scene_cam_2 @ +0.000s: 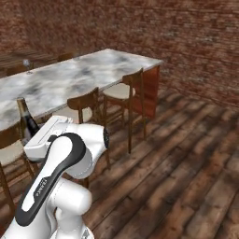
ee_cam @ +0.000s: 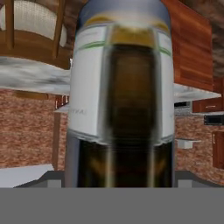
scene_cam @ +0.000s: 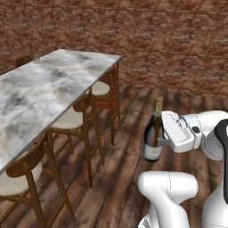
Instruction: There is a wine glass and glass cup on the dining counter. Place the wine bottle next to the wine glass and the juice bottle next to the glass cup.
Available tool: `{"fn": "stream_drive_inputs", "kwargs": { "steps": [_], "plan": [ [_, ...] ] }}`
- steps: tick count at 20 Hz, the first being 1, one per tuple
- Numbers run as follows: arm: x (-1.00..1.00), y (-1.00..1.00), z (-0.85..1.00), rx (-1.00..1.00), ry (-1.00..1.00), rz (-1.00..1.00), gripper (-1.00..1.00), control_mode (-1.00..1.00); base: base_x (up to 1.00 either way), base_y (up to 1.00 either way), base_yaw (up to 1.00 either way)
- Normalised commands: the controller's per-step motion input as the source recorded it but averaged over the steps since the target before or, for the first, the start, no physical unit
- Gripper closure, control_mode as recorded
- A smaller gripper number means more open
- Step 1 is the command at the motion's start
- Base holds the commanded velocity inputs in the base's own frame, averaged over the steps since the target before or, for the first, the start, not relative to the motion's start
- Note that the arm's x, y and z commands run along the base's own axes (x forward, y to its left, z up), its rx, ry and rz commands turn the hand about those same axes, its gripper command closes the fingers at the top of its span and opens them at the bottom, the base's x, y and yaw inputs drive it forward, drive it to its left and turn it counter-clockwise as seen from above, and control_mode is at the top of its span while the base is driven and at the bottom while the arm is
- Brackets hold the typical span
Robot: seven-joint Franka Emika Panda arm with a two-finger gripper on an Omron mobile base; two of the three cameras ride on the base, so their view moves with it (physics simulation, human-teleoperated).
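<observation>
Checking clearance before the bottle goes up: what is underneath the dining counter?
Wooden chairs with pale seats sit tucked under the dining counter, between its legs. The slab hides the floor farther in. The pincer holds the wine bottle beside it.

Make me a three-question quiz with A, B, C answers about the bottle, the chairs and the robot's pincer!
1. Where is the wine bottle?
A. lying on the floor
B. up in the air beside the dining counter
C. standing on a chair

2. What colour is the bottle's neck foil?
A. tan-gold
B. blue
C. red

3. What is the pincer doing?
A. hanging open
B. holding a cup
C. gripping the bottle

Answers: 1 B, it hangs above the wooden floor. 2 A, the neck looks gold. 3 C, the bottle stays upright at the hand.
</observation>
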Motion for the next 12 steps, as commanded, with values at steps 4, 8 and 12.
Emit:
{"fn": "stream_drive_inputs", "kwargs": {
  "steps": [4, 8, 12],
  "plan": [
    [0.0, 0.0, 0.0, 0.0, 0.0, 0.0, 1.0, 1.0, 1.0, -1.0, 0.0],
    [0.0, 0.0, 0.0, 0.0, 0.0, 0.0, 1.0, 1.0, 1.0, -1.0, 0.0],
    [0.0, 0.0, 0.0, 0.0, 0.0, 0.0, 1.0, 1.0, 1.0, -1.0, 0.0]
  ]
}}
